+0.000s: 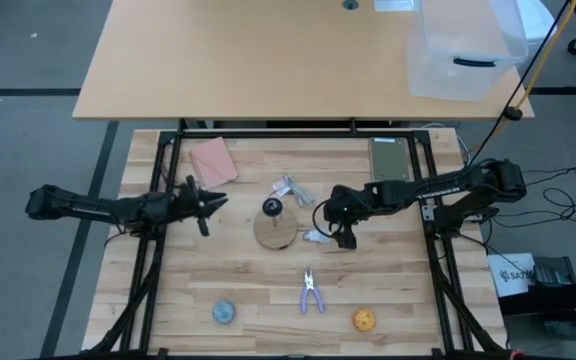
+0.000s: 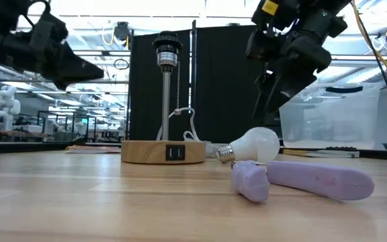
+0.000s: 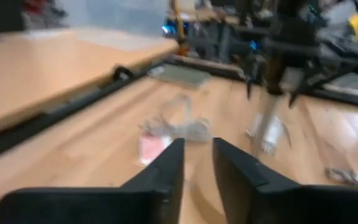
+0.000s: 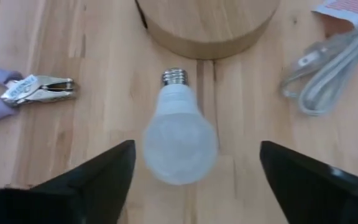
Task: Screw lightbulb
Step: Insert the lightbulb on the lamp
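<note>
The small white lightbulb (image 4: 179,134) lies on its side on the table, its silvery screw base (image 4: 174,76) pointing at the round wooden lamp stand (image 1: 275,230). It also shows in the low view (image 2: 255,144) and the high view (image 1: 316,237). The stand's upright post carries a dark socket (image 2: 166,47). My right gripper (image 4: 196,149) hangs open above the bulb, one finger on either side, touching nothing. My left gripper (image 1: 208,202) hovers left of the stand, its fingers (image 3: 173,165) a narrow gap apart and empty.
Purple-handled pliers (image 1: 311,290) lie near the front, with a blue-grey ball (image 1: 224,312) and an orange ball (image 1: 365,320). A pink pad (image 1: 213,162) and a grey cable (image 1: 288,188) lie behind the stand. A clear bin (image 1: 463,50) stands on the far table.
</note>
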{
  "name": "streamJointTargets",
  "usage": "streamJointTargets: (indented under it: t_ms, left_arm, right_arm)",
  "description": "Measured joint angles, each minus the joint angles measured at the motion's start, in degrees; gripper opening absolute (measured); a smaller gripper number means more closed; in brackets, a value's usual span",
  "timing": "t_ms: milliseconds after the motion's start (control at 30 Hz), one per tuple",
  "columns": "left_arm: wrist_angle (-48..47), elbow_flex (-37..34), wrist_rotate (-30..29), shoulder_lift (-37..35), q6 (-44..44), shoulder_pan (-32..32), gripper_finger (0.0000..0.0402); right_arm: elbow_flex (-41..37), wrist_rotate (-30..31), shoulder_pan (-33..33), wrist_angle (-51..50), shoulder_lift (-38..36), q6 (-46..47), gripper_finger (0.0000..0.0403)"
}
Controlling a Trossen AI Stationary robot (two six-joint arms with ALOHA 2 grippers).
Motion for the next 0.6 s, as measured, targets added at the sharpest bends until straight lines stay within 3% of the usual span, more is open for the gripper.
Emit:
streamJointTargets:
  t_ms: [133,367,600]
  left_arm:
    - [5.92,0.01,2.06,8.47,-2.39,-1.54,0.0158]
    - [17.77,-0.01,2.02,23.83,-4.86,-4.26,0.0255]
    - [30.91,0.01,2.02,36.4,-5.1,-5.41,0.0286]
  right_arm:
    - [0.0,-2.12,0.5,-0.06,0.0,1.45,0.0371]
    - [-0.04,-0.52,1.24,0.74,1.28,-0.21,0.0373]
    - [-0.05,1.67,1.19,2.21,4.94,-1.81,0.0373]
